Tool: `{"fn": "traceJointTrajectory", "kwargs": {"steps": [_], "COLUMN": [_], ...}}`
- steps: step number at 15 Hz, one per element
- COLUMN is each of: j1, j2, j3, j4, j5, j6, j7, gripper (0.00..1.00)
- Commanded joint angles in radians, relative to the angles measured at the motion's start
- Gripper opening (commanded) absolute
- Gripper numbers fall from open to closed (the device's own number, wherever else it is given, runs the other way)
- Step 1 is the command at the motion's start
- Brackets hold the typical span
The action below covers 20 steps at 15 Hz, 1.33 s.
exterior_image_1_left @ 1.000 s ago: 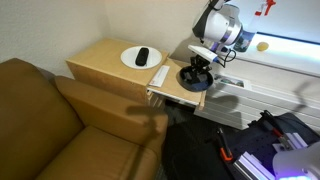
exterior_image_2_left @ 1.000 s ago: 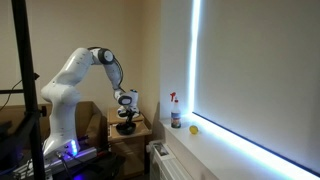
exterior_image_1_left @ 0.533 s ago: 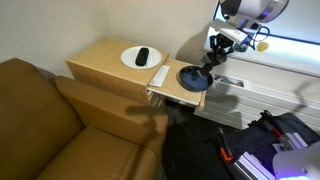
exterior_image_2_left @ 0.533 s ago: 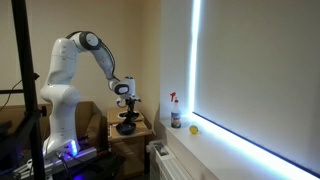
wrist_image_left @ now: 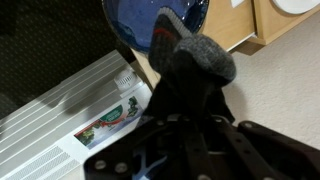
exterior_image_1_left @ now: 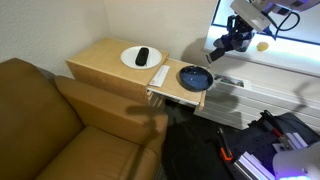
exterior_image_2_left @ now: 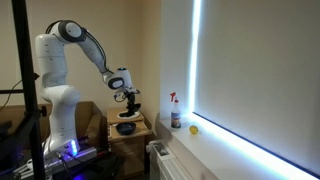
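Brown leather sofa (exterior_image_1_left: 50, 110) is sitting at the far left in an exterior view. Just to its right, a light wooden side table (exterior_image_1_left: 100, 62) is carrying a round white plate (exterior_image_1_left: 130, 58) with a small black oblong object (exterior_image_1_left: 142, 56) lying on it. Further right, on the table's lower ledge, a dark blue round bowl (exterior_image_1_left: 194, 77) is resting upright. Above and to the right of the bowl, well clear of it, the black robot gripper (exterior_image_1_left: 236, 42) is hanging in the air in front of the bright window. Its 2 fingers are pressing tightly together on a grey woolly cloth item with a red stripe (wrist_image_left: 195, 62). The wrist view is showing this cloth bunched at the fingertips, with the bowl showing beyond it and a white ribbed radiator (wrist_image_left: 60, 110) beside it. Rightmost, a small yellow ball (exterior_image_1_left: 263, 46) is lying on the windowsill, near the gripper. The cloth is touching neither bowl nor table.
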Motion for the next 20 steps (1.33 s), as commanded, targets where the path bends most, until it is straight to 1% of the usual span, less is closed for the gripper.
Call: {"fn": "traceJointTrajectory", "kwargs": {"steps": [1,2,5,6,8,9,10,12,13,14,15,16,18,20], "j1": [-0.113,-0.141,-0.241,-0.255,-0.298,-0.286,-0.304,-0.318,-0.316,-0.308,-0.337,-0.347,-0.396,-0.436], "j2": [0.084,0.077,0.101,0.115,0.158,0.1,0.114,0.135,0.141,0.232,0.278,0.314,0.397,0.507], "j3": [-0.055,-0.076,-0.169,-0.215,-0.278,-0.231,-0.256,-0.273,-0.271,-0.301,-0.295,-0.319,-0.331,-0.33], "j4": [0.072,0.069,0.116,0.137,0.211,0.136,0.16,0.189,0.193,0.253,0.297,0.354,0.458,0.584], "j5": [0.027,0.034,0.051,0.077,0.141,0.094,0.111,0.119,0.121,0.119,0.155,0.203,0.265,0.321], "j6": [0.016,0.019,0.012,0.013,-0.01,0.011,0.008,0.004,0.004,0.037,0.032,0.004,-0.039,-0.082], "j7": [-0.001,0.002,-0.007,-0.021,-0.038,-0.024,-0.036,-0.04,-0.039,0.048,0.071,0.06,0.087,0.15], "gripper": [0.03,0.03,0.03,0.03,0.03,0.1,0.1,0.1,0.03,0.03,0.03,0.03,0.03,0.03]}}
